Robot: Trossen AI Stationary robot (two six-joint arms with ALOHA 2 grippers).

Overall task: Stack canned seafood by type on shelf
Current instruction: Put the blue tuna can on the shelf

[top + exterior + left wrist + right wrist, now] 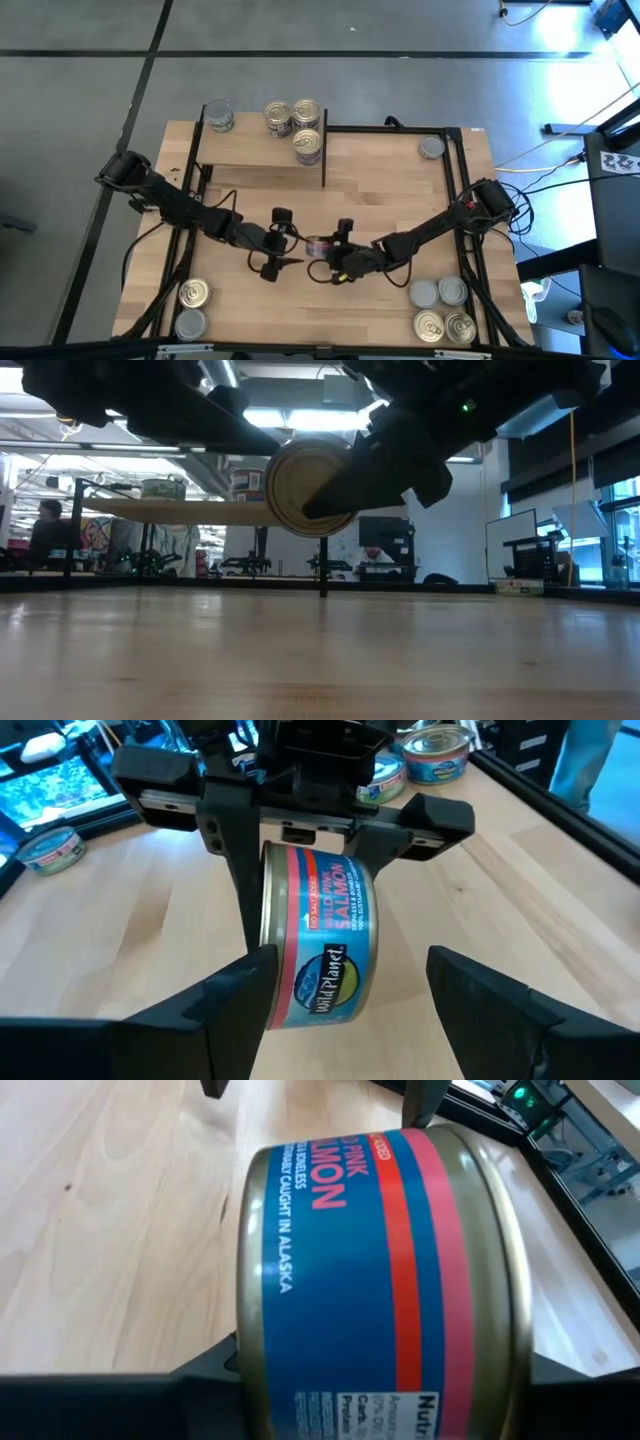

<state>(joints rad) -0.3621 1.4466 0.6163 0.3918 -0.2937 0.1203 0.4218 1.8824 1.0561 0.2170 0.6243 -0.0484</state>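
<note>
Your right gripper (330,248) holds a salmon can (318,246) on its side above mid-table, while your left gripper (292,242) sits at its nine o'clock, fingers spread wide and off it. From table level, that can (305,488) hangs clear of the wood. Your left wrist camera shows the can (320,935) clamped between the other arm's fingers (232,850). Your right wrist camera is filled by its blue-and-red label (380,1270).

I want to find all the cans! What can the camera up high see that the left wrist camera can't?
Only the high view shows the shelf with four tins on it, both whole arms, and the tins near the table's front left corner. Only the left wrist view shows the salmon can's label, held by the right gripper, with the left gripper open around it. Both show that handover.
</note>
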